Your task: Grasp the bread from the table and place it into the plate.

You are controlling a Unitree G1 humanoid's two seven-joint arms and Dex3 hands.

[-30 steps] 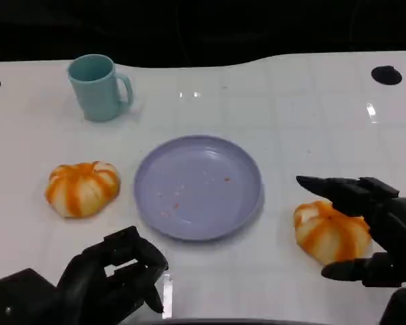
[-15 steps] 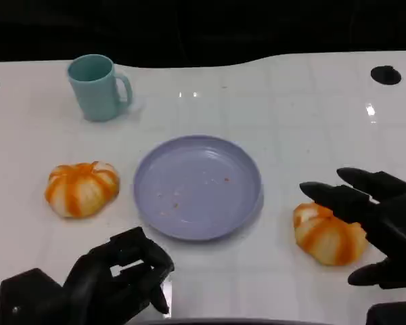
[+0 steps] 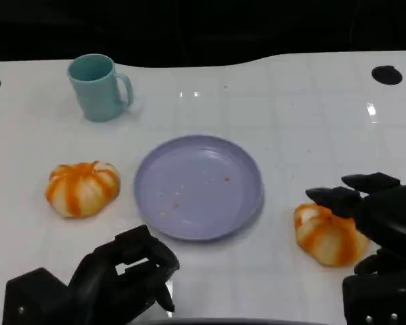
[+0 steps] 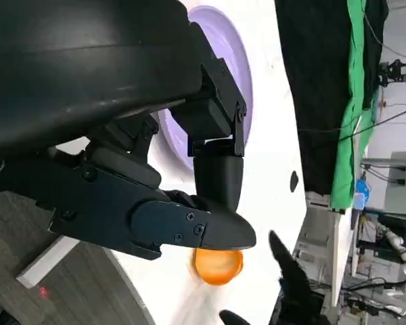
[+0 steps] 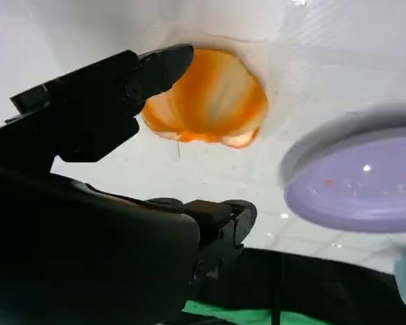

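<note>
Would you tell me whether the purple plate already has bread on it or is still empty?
Empty of bread: the plate shows just a few crumbs. One bread lies on the table beside it; the other bread lies by the right hand.

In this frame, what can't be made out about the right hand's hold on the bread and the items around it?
- Head view: the right hand covers the right edge of the right bread; contact unclear.
- Right wrist view: fingers overlap that bread's edge; touching or hovering, cannot tell.
- Right wrist view: plate blurred, cut off by the edge.
- Left wrist view: bread partly hidden behind the left hand.
</note>
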